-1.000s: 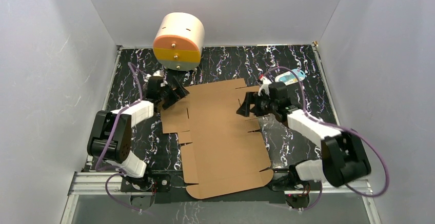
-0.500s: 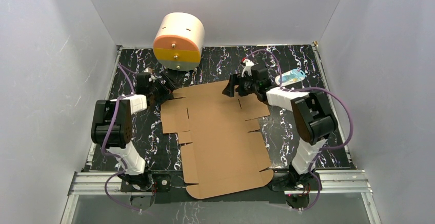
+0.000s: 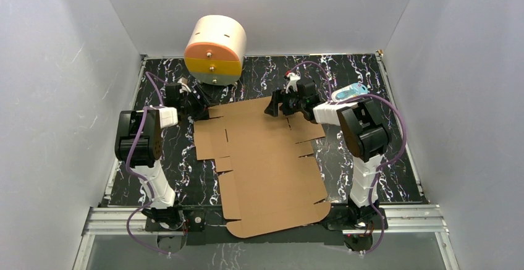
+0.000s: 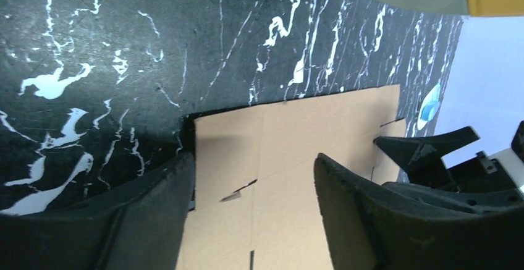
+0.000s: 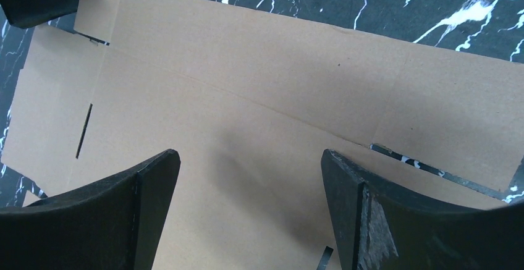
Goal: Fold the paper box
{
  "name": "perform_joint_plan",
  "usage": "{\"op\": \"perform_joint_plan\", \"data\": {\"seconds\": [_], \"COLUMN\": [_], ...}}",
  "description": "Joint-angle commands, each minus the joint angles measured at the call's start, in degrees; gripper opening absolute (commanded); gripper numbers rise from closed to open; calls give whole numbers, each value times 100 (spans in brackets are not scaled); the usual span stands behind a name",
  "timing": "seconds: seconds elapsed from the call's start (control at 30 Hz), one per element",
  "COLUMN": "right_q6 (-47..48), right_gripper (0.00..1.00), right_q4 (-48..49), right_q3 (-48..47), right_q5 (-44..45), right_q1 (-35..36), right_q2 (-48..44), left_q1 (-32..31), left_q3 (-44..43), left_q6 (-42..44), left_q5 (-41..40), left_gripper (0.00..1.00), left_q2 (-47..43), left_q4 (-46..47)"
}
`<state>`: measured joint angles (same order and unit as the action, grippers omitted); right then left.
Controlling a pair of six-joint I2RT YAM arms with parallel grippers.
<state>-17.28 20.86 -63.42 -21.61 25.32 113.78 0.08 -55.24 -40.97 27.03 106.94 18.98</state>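
The paper box (image 3: 266, 159) is a flat brown die-cut cardboard sheet with flaps and slots, lying on the black marbled table. My left gripper (image 3: 201, 107) is open at the sheet's far left corner, holding nothing; the left wrist view shows the cardboard (image 4: 309, 159) between its spread fingers (image 4: 346, 208). My right gripper (image 3: 275, 106) is open just above the sheet's far edge, right of centre. The right wrist view shows the cardboard (image 5: 247, 97) flat below its spread fingers (image 5: 352, 208). Both grippers are empty.
A round cream drum (image 3: 215, 49) with orange and yellow drawers stands at the back, just beyond the left gripper. A small blue-and-white object (image 3: 351, 91) lies at the back right. White walls enclose the table on three sides. The sheet's near edge overhangs the front rail (image 3: 123, 217).
Both arms have stretched toward the back. The left gripper moved to the sheet's far left corner, the right gripper moved left and back to the far edge. The sheet stays flat.
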Motion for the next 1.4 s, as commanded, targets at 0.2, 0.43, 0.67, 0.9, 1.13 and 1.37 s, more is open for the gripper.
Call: {"op": "perform_joint_plan", "data": {"seconds": [0.2, 0.43, 0.67, 0.9, 1.13, 1.37], "right_q6": [117, 203, 247, 239, 187, 112], "right_gripper": [94, 94, 94, 94, 95, 95], "right_q4": [296, 223, 114, -215, -456, -513], "right_q3": [100, 130, 125, 11, -57, -48], "right_q5": [114, 403, 745, 1288, 1685, 1820], "right_q1": [70, 176, 324, 475, 603, 628], "right_q2": [256, 228, 250, 267, 253, 174], "left_q1": [-48, -374, -812, -1429, -1904, -2189], "left_q3": [-345, -643, -1170, -1918, -2615, -3002], "left_q6": [246, 538, 1026, 1402, 1540, 1590], "left_q5": [147, -528, -1781, -3283, -4288, -4698], "left_gripper": [35, 17, 12, 10, 9, 6], "left_q2": [-44, -163, -272, 153, 577, 871], "left_q4": [-596, -1263, -2256, -3165, -3873, -4205]}}
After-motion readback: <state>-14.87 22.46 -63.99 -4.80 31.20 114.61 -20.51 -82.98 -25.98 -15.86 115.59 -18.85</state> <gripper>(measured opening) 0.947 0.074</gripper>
